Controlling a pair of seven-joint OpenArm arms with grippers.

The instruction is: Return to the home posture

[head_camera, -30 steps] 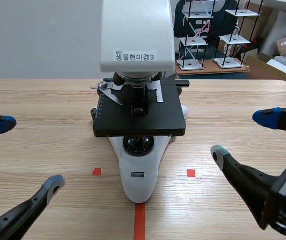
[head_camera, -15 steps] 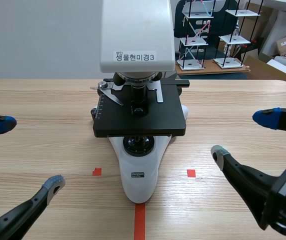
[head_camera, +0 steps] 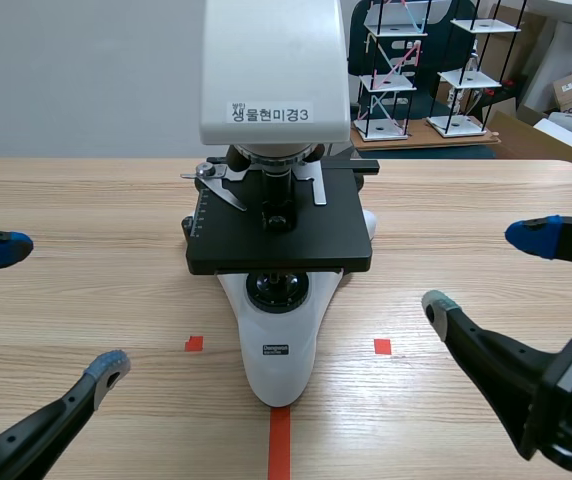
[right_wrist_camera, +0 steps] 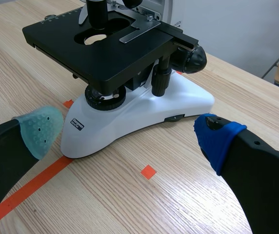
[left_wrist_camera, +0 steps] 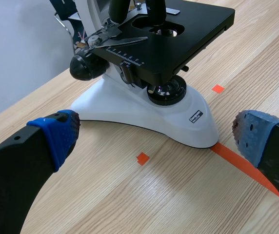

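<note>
Now, at the far left of the scene view, we see the left gripper low over the light wooden table. Its jaws are wide apart and hold nothing: one blue-tipped finger is at the left edge, and one grey-tipped finger is near the bottom left corner. In the left wrist view, this gripper is also spread, and the microscope foot lies ahead of it, not touched.

In the middle of the scene view, the white and black laboratory microscope stands upright. Its rounded white foot meets the end of the orange-red tape line, and a small red tape square lies at each side.

At the right, the right gripper is low over the table, well apart from the microscope. Its jaws are also wide apart and empty, as the right wrist view confirms.
</note>
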